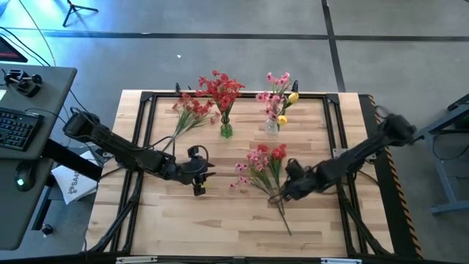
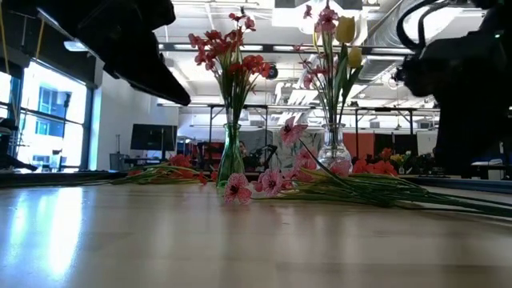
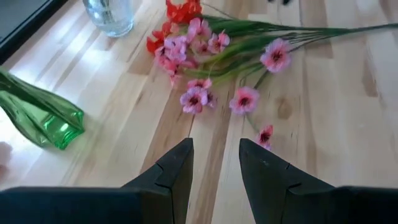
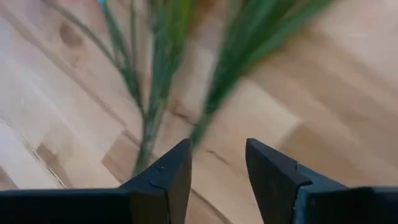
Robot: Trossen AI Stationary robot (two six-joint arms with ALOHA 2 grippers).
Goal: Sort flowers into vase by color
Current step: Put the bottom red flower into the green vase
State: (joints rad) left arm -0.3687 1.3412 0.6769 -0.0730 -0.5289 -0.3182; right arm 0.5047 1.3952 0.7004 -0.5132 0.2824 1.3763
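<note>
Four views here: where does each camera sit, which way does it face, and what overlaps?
High: overhead, straight down; both arms, green vase, clear vase.
Low: table height, level across; arms dark at top corners.
Left wrist: past open left pincer at loose pink flowers.
Right wrist: past open right pincer at green stems.
Shared: both vases appear in high, low and left wrist.

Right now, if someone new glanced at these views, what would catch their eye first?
Probably the two vases at the table's far side: a green vase holding red flowers, and a clear vase with pink and yellow blooms. Next, the loose pink and red spray lying mid-table, with the right end effector open just beside its stems. The left end effector hangs open over bare wood.
</note>
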